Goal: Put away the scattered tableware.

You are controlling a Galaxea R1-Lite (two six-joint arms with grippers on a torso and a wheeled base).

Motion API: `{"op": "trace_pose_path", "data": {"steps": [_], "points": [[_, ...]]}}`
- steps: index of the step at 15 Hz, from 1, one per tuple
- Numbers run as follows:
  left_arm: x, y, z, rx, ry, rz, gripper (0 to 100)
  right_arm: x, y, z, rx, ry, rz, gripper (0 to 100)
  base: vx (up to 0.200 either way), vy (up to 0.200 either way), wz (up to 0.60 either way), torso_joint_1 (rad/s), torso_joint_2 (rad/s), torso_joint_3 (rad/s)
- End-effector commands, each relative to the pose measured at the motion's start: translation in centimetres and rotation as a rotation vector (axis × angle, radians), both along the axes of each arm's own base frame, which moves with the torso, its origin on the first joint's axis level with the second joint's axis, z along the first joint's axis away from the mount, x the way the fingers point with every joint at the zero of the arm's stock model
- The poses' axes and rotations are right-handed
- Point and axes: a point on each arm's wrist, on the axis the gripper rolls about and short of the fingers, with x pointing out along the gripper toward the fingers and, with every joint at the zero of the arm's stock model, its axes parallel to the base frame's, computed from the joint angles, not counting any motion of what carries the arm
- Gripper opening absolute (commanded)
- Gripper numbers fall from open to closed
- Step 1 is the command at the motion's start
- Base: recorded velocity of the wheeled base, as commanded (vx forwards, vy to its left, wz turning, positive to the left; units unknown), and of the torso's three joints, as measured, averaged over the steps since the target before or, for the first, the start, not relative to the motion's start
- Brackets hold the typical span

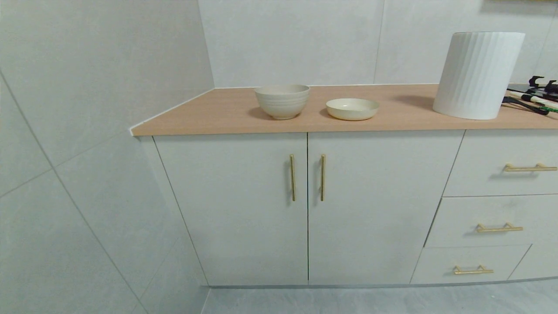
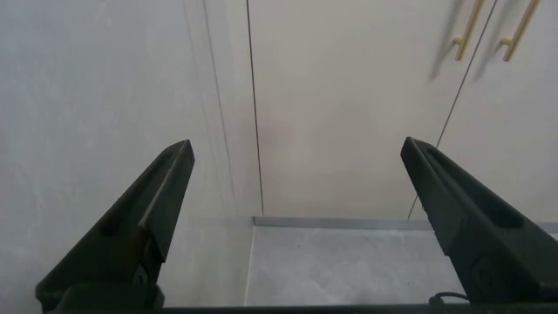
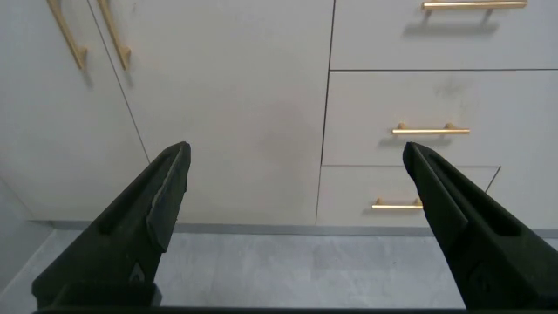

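A deep beige ribbed bowl (image 1: 282, 100) stands on the wooden countertop (image 1: 226, 111), and a shallow cream dish (image 1: 352, 108) lies just to its right. Below them are two shut cabinet doors (image 1: 244, 209) with gold handles (image 1: 292, 177). My left gripper (image 2: 296, 153) hangs low in front of the left door near the floor, open with nothing between its fingers. My right gripper (image 3: 296, 155) hangs low before the right door and the drawers (image 3: 410, 131), also open and empty.
A tall white ribbed container (image 1: 477, 74) stands on the counter at the right, with dark tools (image 1: 534, 98) behind it. Three drawers (image 1: 497, 226) with gold handles sit right of the doors. A tiled wall (image 1: 87, 131) closes off the left side.
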Motion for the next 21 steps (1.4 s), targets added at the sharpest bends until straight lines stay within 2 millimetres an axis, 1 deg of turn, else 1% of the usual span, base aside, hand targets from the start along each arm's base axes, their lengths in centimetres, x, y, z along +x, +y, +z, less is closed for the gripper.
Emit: {"op": "trace_pose_path", "data": {"steps": [1, 5, 10, 17, 18, 21], "points": [[0.0, 0.0, 0.0, -0.001, 0.0, -0.001, 100, 0.0, 0.0, 0.0, 0.0, 0.0, 0.0, 100, 0.0, 0.0, 0.0, 0.0, 0.0, 0.0], [0.0, 0.0, 0.0, 0.001, 0.0, -0.001, 100, 0.0, -0.02, 0.0, 0.008, 0.0, -0.007, 100, 0.0, 0.0, 0.0, 0.0, 0.0, 0.0], [0.0, 0.0, 0.0, 0.002, 0.0, 0.001, 100, 0.01, -0.01, 0.01, 0.001, 0.001, -0.006, 100, 0.2, 0.0, 0.0, 0.001, 0.0, 0.005], [0.0, 0.0, 0.0, 0.002, 0.0, -0.001, 100, 0.0, 0.0, -0.01, 0.003, 0.001, -0.004, 100, 0.0, 0.0, 0.0, 0.0, 0.0, 0.0], [0.0, 0.0, 0.0, 0.001, 0.0, -0.001, 100, 0.0, 0.0, -0.01, 0.003, 0.001, -0.004, 100, 0.2, 0.0, 0.0, 0.002, 0.0, -0.002], [0.0, 0.0, 0.0, 0.001, 0.0, 0.001, 100, 0.0, 0.0, 0.0, 0.003, 0.0, -0.004, 100, 0.0, 0.0, 0.0, 0.0, 0.0, 0.0]]}}
